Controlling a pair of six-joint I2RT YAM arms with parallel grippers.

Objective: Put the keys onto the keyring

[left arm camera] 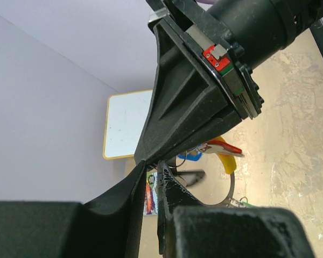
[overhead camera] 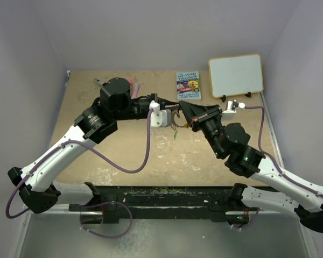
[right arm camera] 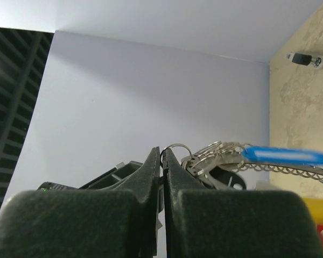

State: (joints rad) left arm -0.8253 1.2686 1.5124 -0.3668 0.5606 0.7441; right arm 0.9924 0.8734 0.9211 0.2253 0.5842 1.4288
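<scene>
The two grippers meet above the middle of the table. The keyring point(overhead camera: 177, 122) hangs between them. In the left wrist view its dark arc point(left arm camera: 232, 185) carries a yellow stretch, with a red key point(left arm camera: 226, 146) and a blue key point(left arm camera: 191, 157) by it. A green key point(overhead camera: 175, 134) dangles below. My left gripper point(left arm camera: 151, 164) looks shut on the ring's edge. My right gripper point(right arm camera: 162, 153) is shut on a small split ring. Beside it hangs a bunch of keys point(right arm camera: 215, 161), a blue key point(right arm camera: 288, 156) and the beaded rim point(right arm camera: 290, 171).
A whiteboard point(overhead camera: 236, 75) stands at the back right, with a book point(overhead camera: 188, 85) lying left of it. A black-and-silver tool point(overhead camera: 99, 82) and a pink object point(overhead camera: 134, 86) lie at the back left. Walls enclose the table on three sides.
</scene>
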